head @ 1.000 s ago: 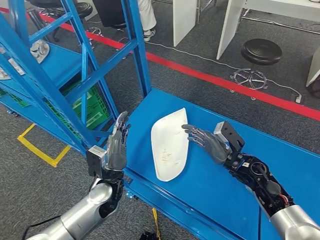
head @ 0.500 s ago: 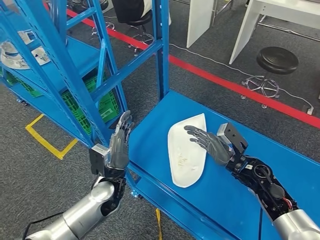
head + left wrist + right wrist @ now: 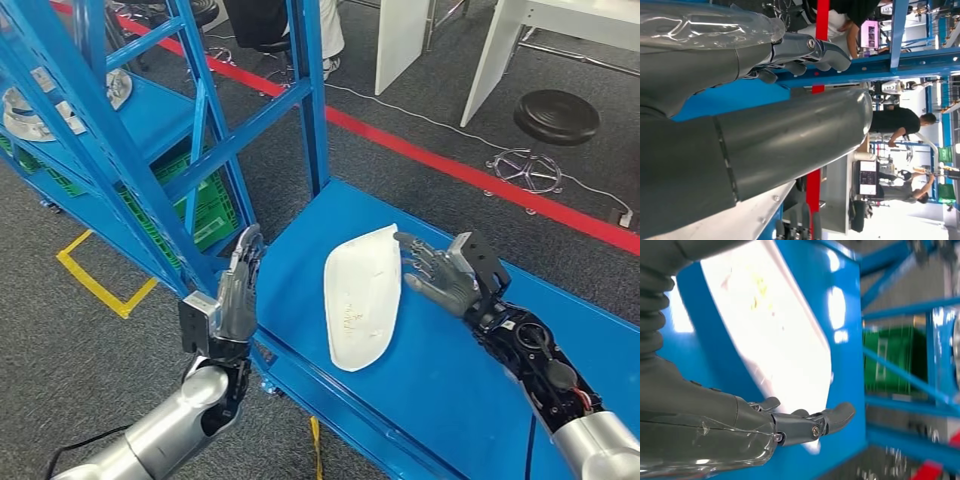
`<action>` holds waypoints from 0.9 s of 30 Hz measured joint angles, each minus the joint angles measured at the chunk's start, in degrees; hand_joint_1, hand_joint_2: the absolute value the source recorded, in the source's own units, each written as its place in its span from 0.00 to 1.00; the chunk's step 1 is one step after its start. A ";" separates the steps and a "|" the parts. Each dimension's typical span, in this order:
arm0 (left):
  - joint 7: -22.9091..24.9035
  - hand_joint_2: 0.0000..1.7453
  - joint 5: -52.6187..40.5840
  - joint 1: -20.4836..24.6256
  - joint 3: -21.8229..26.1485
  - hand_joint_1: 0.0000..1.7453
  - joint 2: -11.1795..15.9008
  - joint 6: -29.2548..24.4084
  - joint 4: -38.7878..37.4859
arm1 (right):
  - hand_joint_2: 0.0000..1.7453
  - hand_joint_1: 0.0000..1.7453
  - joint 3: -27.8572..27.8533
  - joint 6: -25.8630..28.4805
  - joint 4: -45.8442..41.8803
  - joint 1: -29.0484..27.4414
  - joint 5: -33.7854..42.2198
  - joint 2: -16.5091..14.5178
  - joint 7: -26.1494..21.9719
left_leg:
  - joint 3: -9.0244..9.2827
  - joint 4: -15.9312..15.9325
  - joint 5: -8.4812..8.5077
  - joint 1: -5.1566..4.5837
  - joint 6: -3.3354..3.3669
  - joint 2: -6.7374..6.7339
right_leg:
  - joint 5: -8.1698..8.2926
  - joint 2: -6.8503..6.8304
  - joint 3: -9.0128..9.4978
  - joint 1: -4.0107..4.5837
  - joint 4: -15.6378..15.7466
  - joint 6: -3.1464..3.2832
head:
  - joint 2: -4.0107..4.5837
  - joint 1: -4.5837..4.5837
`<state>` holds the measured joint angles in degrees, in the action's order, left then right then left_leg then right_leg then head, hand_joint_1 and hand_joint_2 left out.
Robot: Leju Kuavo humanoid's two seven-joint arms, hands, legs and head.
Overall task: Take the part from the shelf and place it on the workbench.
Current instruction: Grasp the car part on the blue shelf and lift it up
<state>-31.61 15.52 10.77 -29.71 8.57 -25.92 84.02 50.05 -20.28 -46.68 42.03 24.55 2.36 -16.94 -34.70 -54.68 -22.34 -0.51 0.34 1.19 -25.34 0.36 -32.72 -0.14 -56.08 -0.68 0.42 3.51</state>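
- With the white part [image 3: 362, 295] lying flat on the blue worktop [image 3: 453, 370], placement looks done.
- Right hand [image 3: 436, 275] just beside it, empty, fingers spread.
- Left hand [image 3: 235, 295] empty too, fingers straight, near the shelf [image 3: 136, 130].
- Risk: the right hand's fingertips clip the edge and slide the part.

no legible text, labels on the blue shelf [image 3: 98, 120] too small to read
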 joint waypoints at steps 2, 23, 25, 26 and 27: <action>0.01 0.00 -0.08 -0.24 0.12 0.00 0.11 0.00 0.26 | 1.00 0.00 -0.79 2.28 0.84 0.42 -0.44 0.31 -0.28 | 0.01 0.03 0.03 0.01 -0.14 0.00 | 0.02 0.00 0.00 0.01 0.00 0.05 | 0.00 -0.01; 0.37 0.00 -0.80 -1.76 0.27 0.00 0.62 -1.73 2.20 | 1.00 0.00 -10.40 18.19 3.53 1.88 -3.35 2.10 -0.65 | -0.01 0.03 0.04 -0.05 -0.21 0.01 | 0.06 -0.05 0.07 -0.25 0.14 0.09 | 0.00 -0.01; 0.40 0.00 -0.81 -1.77 0.27 0.00 0.63 -1.78 2.29 | 1.00 0.00 -11.08 18.60 3.90 1.87 -2.67 2.12 -0.66 | -0.01 0.02 0.03 -0.06 -0.21 0.01 | 0.06 -0.05 0.07 -0.26 0.15 0.09 | 0.00 -0.01; 0.42 0.00 -0.81 -1.78 0.27 0.00 0.63 -1.81 2.32 | 1.00 0.00 -11.43 18.75 4.17 1.84 -2.25 2.12 -0.68 | -0.01 0.02 0.03 -0.06 -0.21 0.02 | 0.06 -0.06 0.07 -0.26 0.15 0.09 | 0.00 -0.01; 0.43 0.00 -0.80 -1.78 0.27 0.00 0.63 -1.84 2.36 | 1.00 0.00 -11.75 18.82 4.48 1.81 -1.83 2.12 -0.73 | -0.01 0.02 0.03 -0.05 -0.21 0.02 | 0.06 -0.07 0.07 -0.26 0.15 0.09 | 0.00 -0.01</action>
<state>-31.18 14.73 8.99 -29.44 9.20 -27.76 86.38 38.29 -1.47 -42.20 43.84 22.72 4.48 -17.67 -34.71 -54.65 -22.30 -0.56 0.13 1.21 -25.27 0.29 -32.65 -0.39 -55.92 -0.59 0.42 3.50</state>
